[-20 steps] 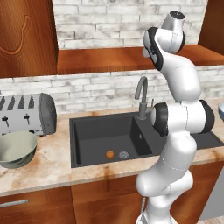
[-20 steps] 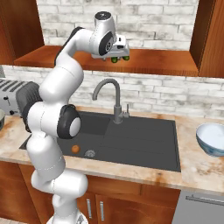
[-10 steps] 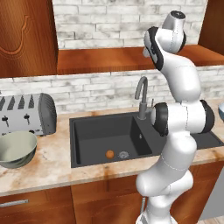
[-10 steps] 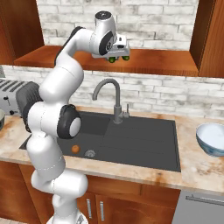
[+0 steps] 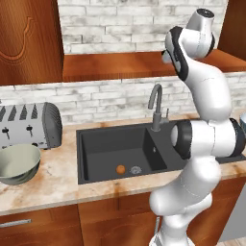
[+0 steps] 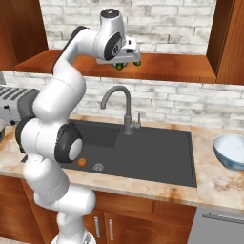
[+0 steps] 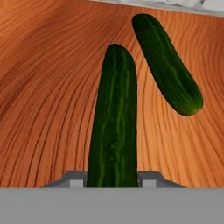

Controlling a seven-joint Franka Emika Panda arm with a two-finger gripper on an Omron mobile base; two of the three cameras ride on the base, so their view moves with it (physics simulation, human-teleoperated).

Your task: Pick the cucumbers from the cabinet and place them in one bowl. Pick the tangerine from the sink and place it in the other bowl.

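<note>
Overhead, you have the arm (image 6: 71, 90) reaching into the cabinet (image 6: 157, 66) shelf bay. Below, the sink (image 5: 115, 151) holds the tangerine (image 5: 120, 169) beside its drain. Note the grey-green bowl (image 5: 18, 165) left of the basin and the pale blue bowl (image 6: 230, 151) right. Your gripper (image 7: 112, 179) is clamped on one cucumber (image 7: 114, 127); the second cucumber (image 7: 166, 63) lies just beside it on the shelf.

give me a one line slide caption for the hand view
Gripper shut on one cucumber held off the wooden cabinet shelf, second cucumber beside it.
</note>
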